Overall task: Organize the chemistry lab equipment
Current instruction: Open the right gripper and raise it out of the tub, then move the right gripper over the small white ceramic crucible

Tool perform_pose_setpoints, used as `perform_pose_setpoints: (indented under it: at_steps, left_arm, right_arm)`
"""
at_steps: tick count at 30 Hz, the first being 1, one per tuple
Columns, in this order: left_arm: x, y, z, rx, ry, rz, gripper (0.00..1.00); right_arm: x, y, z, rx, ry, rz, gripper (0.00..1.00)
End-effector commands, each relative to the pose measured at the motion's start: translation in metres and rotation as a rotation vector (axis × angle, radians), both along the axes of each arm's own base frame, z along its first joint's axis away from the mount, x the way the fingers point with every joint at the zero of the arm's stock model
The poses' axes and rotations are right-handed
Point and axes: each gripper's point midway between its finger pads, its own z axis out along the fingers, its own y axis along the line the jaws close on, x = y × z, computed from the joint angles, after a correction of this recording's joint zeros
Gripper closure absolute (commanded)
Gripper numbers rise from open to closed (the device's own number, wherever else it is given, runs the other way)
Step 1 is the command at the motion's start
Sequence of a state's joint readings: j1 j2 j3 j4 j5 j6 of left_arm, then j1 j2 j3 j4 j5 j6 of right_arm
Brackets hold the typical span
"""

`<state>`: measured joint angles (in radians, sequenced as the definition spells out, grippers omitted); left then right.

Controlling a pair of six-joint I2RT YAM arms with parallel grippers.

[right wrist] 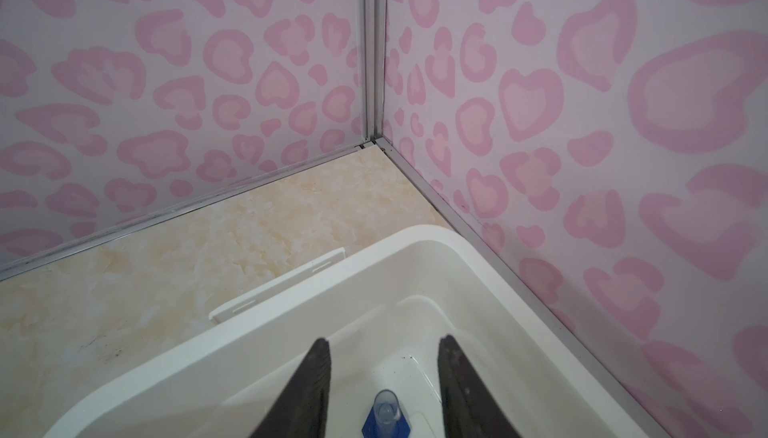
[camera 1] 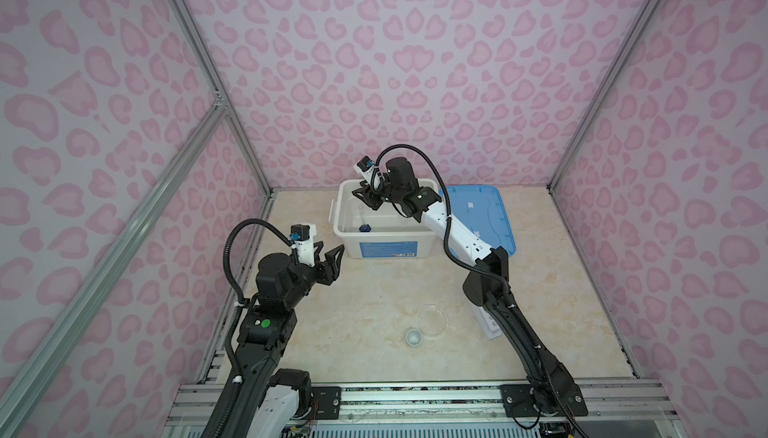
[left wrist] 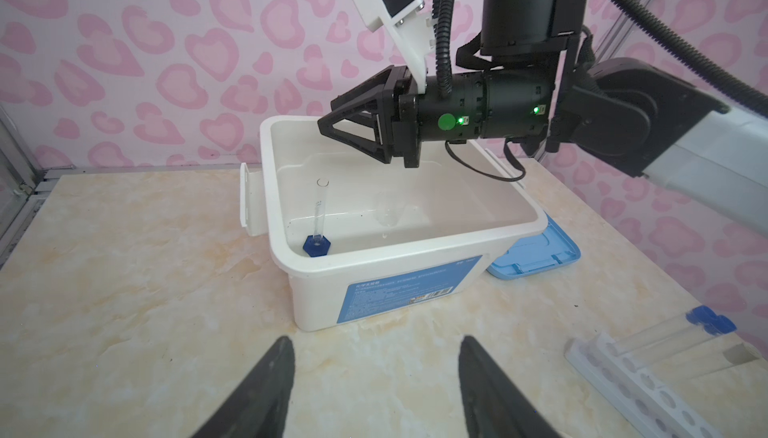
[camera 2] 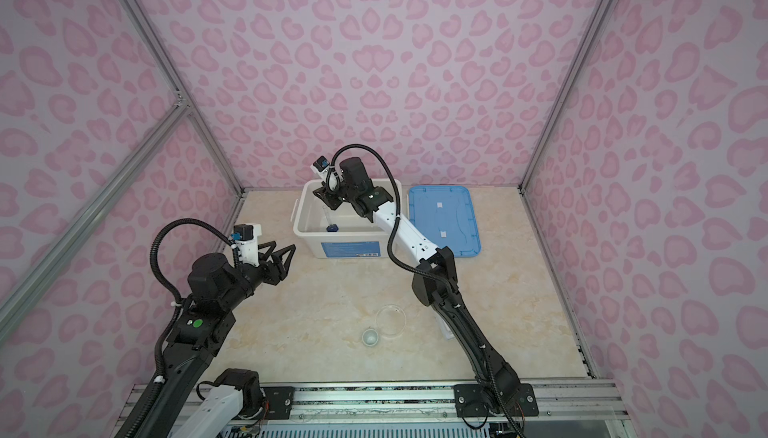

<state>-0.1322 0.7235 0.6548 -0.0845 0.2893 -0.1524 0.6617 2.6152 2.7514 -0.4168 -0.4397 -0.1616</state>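
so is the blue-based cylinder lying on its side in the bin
No, the blue-based cylinder stands upright on its base inside the white bin.

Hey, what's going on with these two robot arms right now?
The right tool hangs open over the white bin, above a blue-based clear cylinder that stands upright inside, not gripped. The left tool is open and empty beside the bin. The clear round dish, tiny white cup, rack and test tubes sit on the table; the blue lid lies beside the bin.
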Motion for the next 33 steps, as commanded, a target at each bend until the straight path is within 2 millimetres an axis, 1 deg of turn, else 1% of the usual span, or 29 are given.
perform_pose_setpoints:
  at_steps: [1, 3, 4, 7, 8, 12, 13, 14, 15, 19, 21, 25, 27, 29, 33]
  left_arm:
    - [-0.001, -0.004, 0.012, 0.023, -0.031, -0.035, 0.35]
    - [0.0, -0.007, 0.016, 0.033, -0.041, -0.052, 0.35]
    - [0.0, -0.008, 0.02, 0.037, -0.052, -0.059, 0.34]
    - [0.001, -0.011, 0.029, 0.055, -0.072, -0.081, 0.34]
    - [0.001, -0.012, 0.031, 0.064, -0.072, -0.088, 0.34]
    - [0.003, -0.016, 0.046, 0.085, -0.091, -0.122, 0.34]
    - [0.004, -0.018, 0.048, 0.087, -0.091, -0.13, 0.34]
    - [0.005, -0.019, 0.048, 0.086, -0.09, -0.138, 0.34]
    - [0.006, -0.021, 0.047, 0.08, -0.087, -0.147, 0.34]
    - [0.01, -0.026, 0.039, 0.05, -0.077, -0.169, 0.35]
    - [0.011, -0.028, 0.034, 0.05, -0.065, -0.18, 0.35]
    - [0.011, -0.027, 0.029, 0.046, -0.064, -0.178, 0.35]
    - [0.01, -0.028, 0.027, 0.041, -0.06, -0.182, 0.35]
    - [0.009, -0.03, 0.027, 0.034, -0.063, -0.192, 0.35]
    - [0.007, -0.033, 0.026, 0.028, -0.058, -0.203, 0.36]
  right_arm:
    - [-0.015, -0.013, 0.033, -0.029, -0.011, -0.033, 0.58]
    - [-0.028, -0.026, 0.056, -0.051, -0.003, -0.06, 0.58]
    - [-0.038, -0.034, 0.065, -0.062, 0.012, -0.067, 0.58]
    - [-0.072, -0.059, 0.087, -0.103, 0.054, -0.082, 0.58]
    - [-0.082, -0.068, 0.092, -0.117, 0.063, -0.098, 0.58]
    - [-0.133, -0.107, 0.079, -0.192, 0.16, -0.142, 0.57]
    - [-0.149, -0.117, 0.068, -0.236, 0.187, -0.148, 0.57]
    - [-0.161, -0.125, 0.056, -0.28, 0.208, -0.163, 0.57]
    - [-0.177, -0.135, 0.048, -0.317, 0.232, -0.172, 0.57]
    - [-0.237, -0.168, 0.006, -0.465, 0.382, -0.177, 0.63]
    - [-0.267, -0.179, -0.014, -0.533, 0.445, -0.167, 0.65]
    - [-0.311, -0.193, -0.055, -0.622, 0.533, -0.163, 0.66]
    - [-0.329, -0.196, -0.075, -0.656, 0.558, -0.15, 0.65]
    - [-0.34, -0.194, -0.09, -0.665, 0.592, -0.134, 0.65]
    - [-0.355, -0.184, -0.115, -0.692, 0.642, -0.107, 0.67]
